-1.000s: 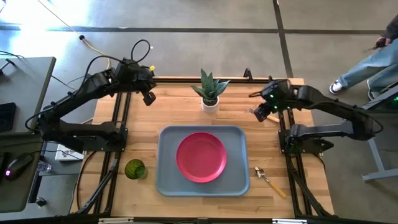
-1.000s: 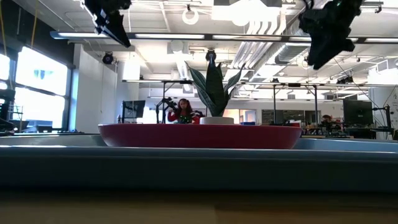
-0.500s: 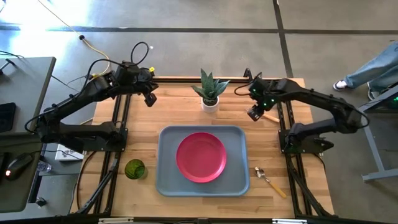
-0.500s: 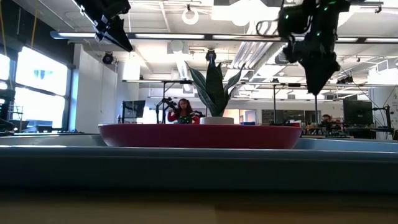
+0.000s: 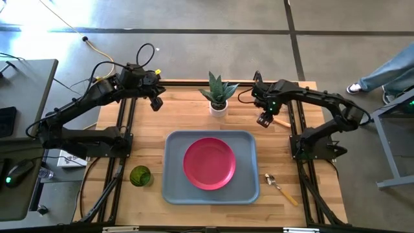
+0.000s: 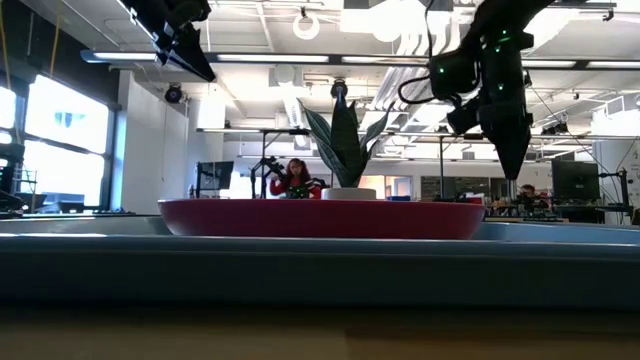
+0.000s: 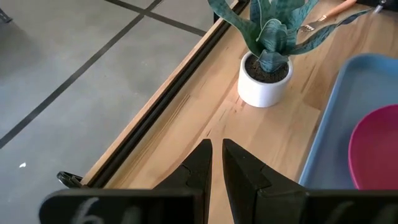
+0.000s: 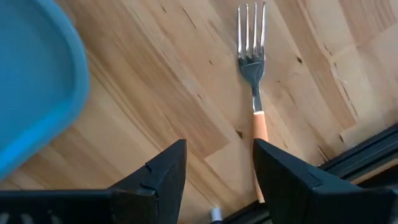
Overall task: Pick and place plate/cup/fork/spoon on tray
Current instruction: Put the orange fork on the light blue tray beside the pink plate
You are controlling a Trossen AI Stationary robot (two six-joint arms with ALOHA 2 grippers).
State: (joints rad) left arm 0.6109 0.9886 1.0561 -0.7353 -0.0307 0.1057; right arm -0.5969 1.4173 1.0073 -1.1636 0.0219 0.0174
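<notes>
While your left gripper point(image 7: 214, 163) waits over the far left corner of the table, its fingers nearly closed with only a slim gap and nothing between them, the cup point(image 5: 140, 176) sits well away from it, beside the tray's point(image 5: 173, 188) left rim, and the potted plant point(image 7: 265, 68) stands ahead of it. The plate point(image 5: 209, 162) already lies in the tray's middle. Further right, your right gripper point(image 8: 214, 167) hangs above the far right part of the table, fingers partly open and empty, with the fork point(image 8: 252, 74) lying flat on the wood just ahead of the fingertips, in line with the gap. Its long axis runs straight away from the gripper: the tines point outward, and the orange handle reaches back toward the right finger. Expect it to be light, stiff, thin and rather slippery on the metal, so take it across the handle near the neck, closing across the long axis. The spoon point(image 5: 280, 187) lies well behind this gripper, just off the tray's near right corner, set diagonally.
</notes>
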